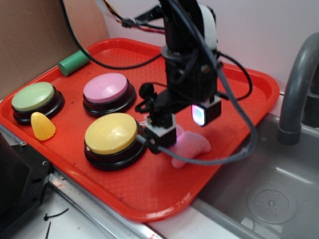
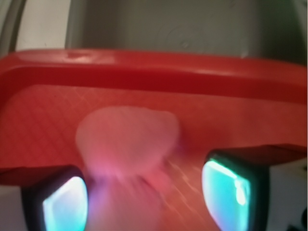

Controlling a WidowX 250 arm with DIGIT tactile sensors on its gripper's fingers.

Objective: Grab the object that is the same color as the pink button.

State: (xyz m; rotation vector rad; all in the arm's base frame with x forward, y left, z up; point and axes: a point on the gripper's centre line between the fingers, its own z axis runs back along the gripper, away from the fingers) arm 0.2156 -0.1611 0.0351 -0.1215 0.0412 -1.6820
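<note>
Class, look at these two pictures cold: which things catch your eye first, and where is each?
The red tray fills the scene, carrying three big buttons: green at left, pink mid-tray, yellow nearest. The gripper, its pads glowing teal, hangs open over a pink bunny right of the yellow button.

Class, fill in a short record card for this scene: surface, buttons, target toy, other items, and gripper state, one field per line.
surface: red tray beside a grey sink
buttons: pink button, yellow button, green button
target toy: pink plush bunny, lying on the tray between the open fingers
other items: yellow corn toy; green cylinder at the tray's rear edge
gripper: gripper open, lowered around the bunny, not yet closed
</note>
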